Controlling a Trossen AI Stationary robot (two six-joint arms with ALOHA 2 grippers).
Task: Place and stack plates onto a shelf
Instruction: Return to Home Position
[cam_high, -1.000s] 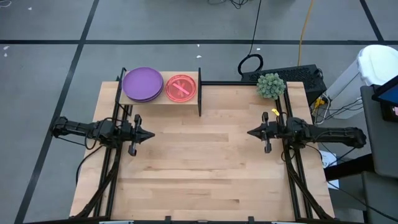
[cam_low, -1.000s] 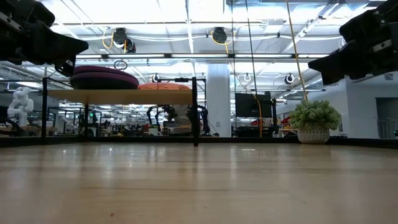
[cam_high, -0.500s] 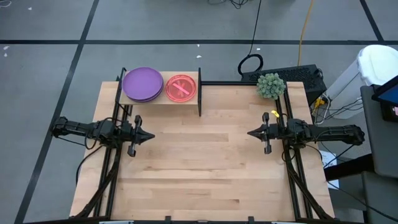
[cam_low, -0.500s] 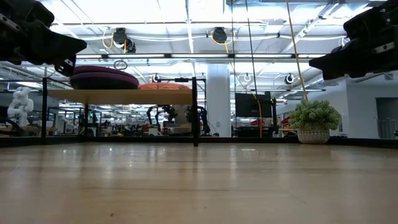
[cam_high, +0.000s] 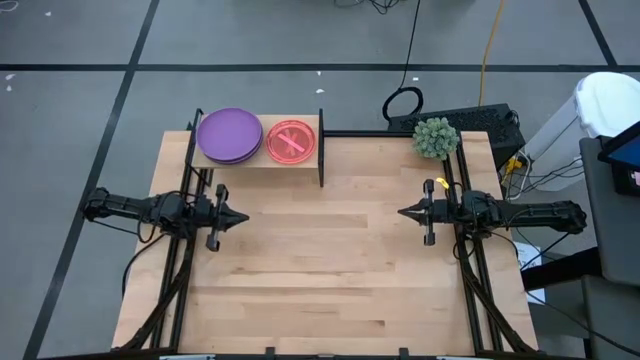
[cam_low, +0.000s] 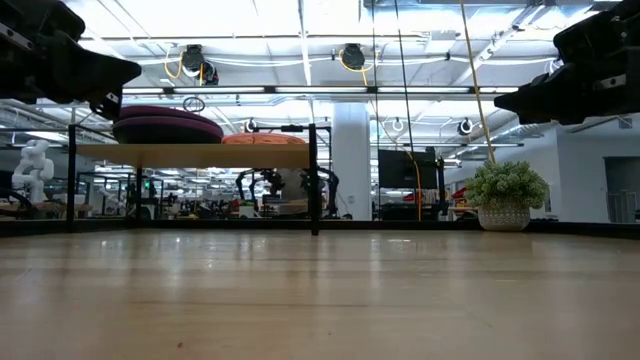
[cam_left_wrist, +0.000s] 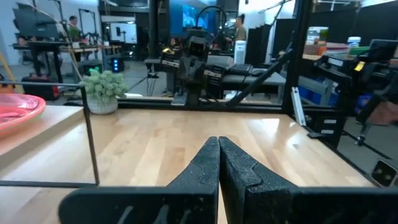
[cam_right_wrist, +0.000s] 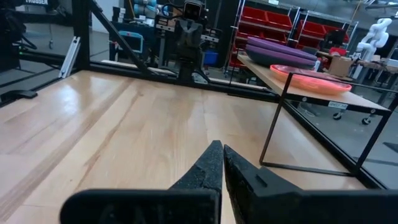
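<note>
The matte purple round plastic plates sit stacked at one end of the small light-wood shelf with black end panels. The translucent pink round plate lies just beside them on the same board. In front of the shelf, above the wooden bench, the left claw hangs nearer and the right claw well apart. Both are clenched and empty, tips facing each other.

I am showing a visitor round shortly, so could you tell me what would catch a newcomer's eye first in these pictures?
The bright plates: a purple stack and a single pink plate side by side on the small shelf at the table's far left corner. The left pincer and right pincer, both shut, face each other across the wooden table. A small potted plant sits at the far right.
</note>
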